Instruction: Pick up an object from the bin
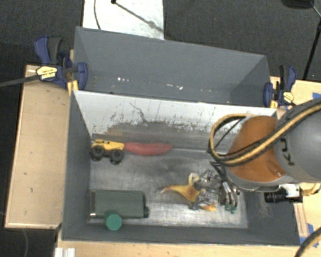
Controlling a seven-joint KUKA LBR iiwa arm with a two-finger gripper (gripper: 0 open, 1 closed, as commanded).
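– At the left of the grey metal bin point(79, 174), by the back wall, a small yellow toy truck with black wheels point(106, 149) is seen. Just right of it lies a red elongated soft-looking piece point(147, 148). Nearer the front, a dark green rectangular block point(118, 203) is laid flat, with a round green cap point(113, 222) touching its front edge.

– And the thing to be picked?

– Right of centre: a yellow-orange curved plastic figure point(180, 191), thin end pointed left. The gripper point(213, 197) is set low over its right end. Contact cannot be confirmed.

– Claw state?

– Cannot be told. The tip is lost among cables and the figure's own outline, so no grasp should be assumed.

– Risks?

– Judged only: the figure is thin and curved, so it could be pinched off-centre and then swung or dropped on the lift. If the claw is closed beside it rather than around it, it would be shoved toward the right wall.

– Hidden?

– The figure's right part is covered by the wrist. The floor at the bin's right is blocked by the orange-covered arm point(254, 151). What the figure depicts cannot be made out.
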